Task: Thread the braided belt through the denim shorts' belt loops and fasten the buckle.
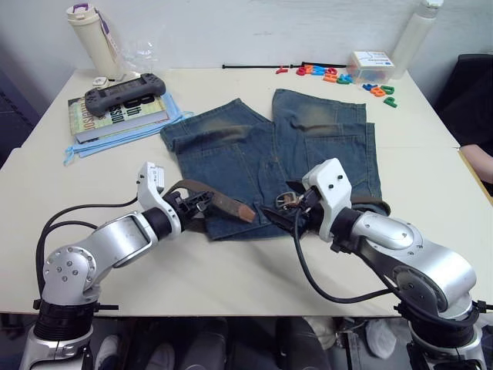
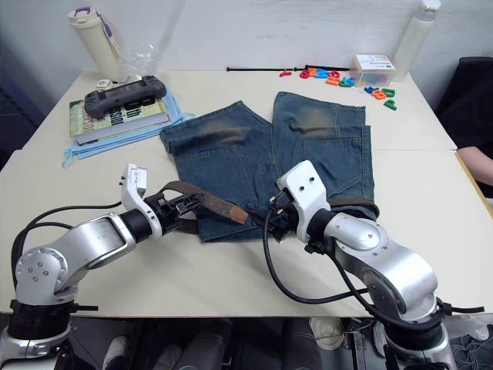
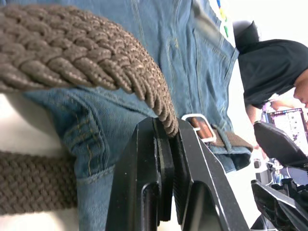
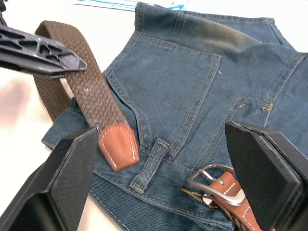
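Observation:
The denim shorts (image 1: pixel 308 146) lie flat mid-table, waistband toward me. The braided belt (image 1: pixel 223 202) comes out at the waistband's left end and arcs up over the table. My left gripper (image 1: pixel 199 204) is shut on this strap a little behind its tan leather tip (image 4: pixel 118 144). That tip hangs just above the waistband, next to a belt loop (image 4: pixel 150 166). The silver buckle (image 4: pixel 216 185) lies on the waistband centre. My right gripper (image 1: pixel 281 216) is open, its fingers (image 4: pixel 72 168) straddling the loop and buckle, holding nothing. More belt shows at the waistband's right end (image 1: pixel 370 204).
Books with a grey game controller (image 1: pixel 123 92) and a light-blue cloth (image 1: pixel 115 135) lie at the back left beside a bottle (image 1: pixel 86 35). Plastic letters (image 1: pixel 339 75), a small box (image 1: pixel 371 65) and a thin black cord (image 1: pixel 254 66) line the far edge. A person (image 1: pixel 481 162) sits right.

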`<state>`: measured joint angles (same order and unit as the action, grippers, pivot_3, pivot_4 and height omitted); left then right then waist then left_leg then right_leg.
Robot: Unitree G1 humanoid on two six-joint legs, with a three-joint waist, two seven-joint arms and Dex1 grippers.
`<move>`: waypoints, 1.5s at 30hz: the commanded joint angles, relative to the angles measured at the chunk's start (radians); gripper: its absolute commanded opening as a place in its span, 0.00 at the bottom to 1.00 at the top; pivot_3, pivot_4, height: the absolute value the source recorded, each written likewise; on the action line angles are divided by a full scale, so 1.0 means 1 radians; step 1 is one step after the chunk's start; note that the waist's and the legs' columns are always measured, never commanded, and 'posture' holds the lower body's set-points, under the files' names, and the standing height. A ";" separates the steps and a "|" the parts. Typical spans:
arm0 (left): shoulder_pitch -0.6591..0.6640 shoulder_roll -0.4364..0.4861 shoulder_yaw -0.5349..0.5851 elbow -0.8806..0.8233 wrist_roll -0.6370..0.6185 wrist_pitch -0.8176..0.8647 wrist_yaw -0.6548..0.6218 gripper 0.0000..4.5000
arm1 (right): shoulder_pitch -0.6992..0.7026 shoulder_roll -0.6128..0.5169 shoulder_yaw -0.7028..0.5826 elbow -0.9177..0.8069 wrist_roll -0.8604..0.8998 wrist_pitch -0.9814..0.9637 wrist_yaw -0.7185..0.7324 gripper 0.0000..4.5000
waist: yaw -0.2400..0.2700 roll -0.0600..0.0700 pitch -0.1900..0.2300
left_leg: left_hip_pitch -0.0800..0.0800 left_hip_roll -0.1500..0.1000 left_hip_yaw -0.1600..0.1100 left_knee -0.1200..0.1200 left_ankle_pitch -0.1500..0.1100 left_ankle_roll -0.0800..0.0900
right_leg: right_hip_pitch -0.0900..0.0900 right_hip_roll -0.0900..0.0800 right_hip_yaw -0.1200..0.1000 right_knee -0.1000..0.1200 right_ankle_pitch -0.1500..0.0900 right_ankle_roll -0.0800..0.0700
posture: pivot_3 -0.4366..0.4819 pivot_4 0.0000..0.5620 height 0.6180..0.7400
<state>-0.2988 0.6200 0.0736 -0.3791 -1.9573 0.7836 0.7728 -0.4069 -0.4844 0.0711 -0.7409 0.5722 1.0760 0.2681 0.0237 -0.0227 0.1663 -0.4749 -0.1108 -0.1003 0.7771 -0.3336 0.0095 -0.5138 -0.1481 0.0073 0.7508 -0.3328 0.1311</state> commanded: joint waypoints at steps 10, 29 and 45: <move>-0.041 -0.062 -0.011 -0.032 -0.015 -0.042 0.183 0.00 | 0.010 0.019 -0.008 -0.047 0.000 -0.004 -0.020 0.99 | 0.000 0.000 0.000 | 0.000 0.000 0.000 0.000 0.000 0.000 | 0.000 0.000 0.000 0.000 0.000 0.000 | 0.48 0.27 0.30; -0.150 -0.009 -0.020 -0.068 -0.015 -0.014 0.156 0.00 | 0.002 0.060 -0.004 -0.052 0.008 0.012 -0.040 0.99 | 0.000 0.000 0.000 | 0.000 0.000 0.000 0.000 0.000 0.000 | 0.000 0.000 0.000 0.000 0.000 0.000 | 0.48 0.27 0.30; -0.226 0.013 -0.044 -0.027 -0.015 0.068 0.255 0.00 | 0.031 0.111 0.003 -0.076 -0.001 0.031 -0.086 0.99 | 0.000 0.000 0.000 | 0.000 0.000 0.000 0.000 0.000 0.000 | 0.000 0.001 0.000 0.001 0.000 0.000 | 0.48 0.27 0.30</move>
<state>-0.5061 0.6167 0.0205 -0.3900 -1.9605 0.8383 1.0181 -0.3766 -0.3795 0.0731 -0.7714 0.5717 1.1131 0.1896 0.0236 -0.0227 0.1663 -0.4748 -0.1111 -0.1001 0.7773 -0.3335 0.0091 -0.5140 -0.1475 0.0076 0.7515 -0.3328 0.1311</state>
